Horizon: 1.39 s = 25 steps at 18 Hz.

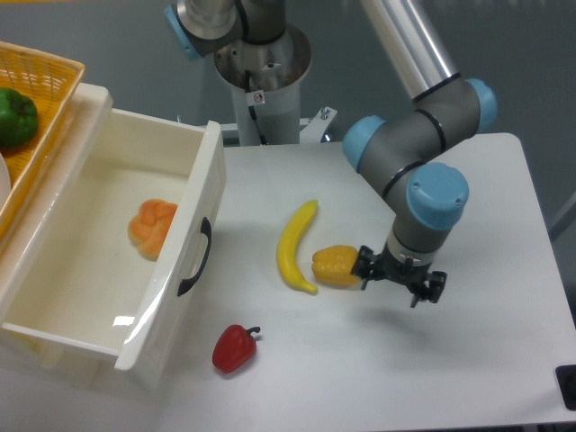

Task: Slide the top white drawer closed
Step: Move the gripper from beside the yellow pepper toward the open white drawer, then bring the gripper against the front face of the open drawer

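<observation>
Standing pulled out at the table's left side with an orange fruit [151, 227] inside, the top white drawer [108, 243] is waiting while the gripper [400, 281], fingers spread and empty, is hovering beside a yellow pepper [335, 266].

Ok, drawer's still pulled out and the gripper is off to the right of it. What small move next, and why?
Probably raise the gripper a little and carry it left toward the top white drawer front. The drawer stands wide open with its black handle facing the table, while the gripper sits low beside the yellow pepper, with the banana between it and the drawer. Lifting first should avoid dragging either.
</observation>
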{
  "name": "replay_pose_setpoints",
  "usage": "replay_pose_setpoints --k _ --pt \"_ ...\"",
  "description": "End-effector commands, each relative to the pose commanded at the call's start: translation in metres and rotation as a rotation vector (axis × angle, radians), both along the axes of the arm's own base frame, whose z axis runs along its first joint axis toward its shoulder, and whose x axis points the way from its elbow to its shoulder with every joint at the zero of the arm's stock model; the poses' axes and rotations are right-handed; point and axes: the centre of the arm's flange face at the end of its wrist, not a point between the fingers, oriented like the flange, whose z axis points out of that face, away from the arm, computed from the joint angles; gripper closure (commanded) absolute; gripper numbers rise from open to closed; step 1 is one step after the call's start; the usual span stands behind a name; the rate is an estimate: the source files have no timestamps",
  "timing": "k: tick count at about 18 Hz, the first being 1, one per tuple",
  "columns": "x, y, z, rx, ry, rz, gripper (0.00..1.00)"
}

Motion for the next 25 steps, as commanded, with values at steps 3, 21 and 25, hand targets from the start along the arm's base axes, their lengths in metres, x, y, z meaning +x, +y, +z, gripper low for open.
replay_pose_setpoints --k 3,21,25 --pt "0.015 0.009 0.006 0.028 -0.042 0.012 0.43" --pt "0.092 0.029 0.032 0.035 -0.369 -0.024 0.92" --pt "0.103 0.033 0.049 0.087 -0.411 -0.025 0.97"
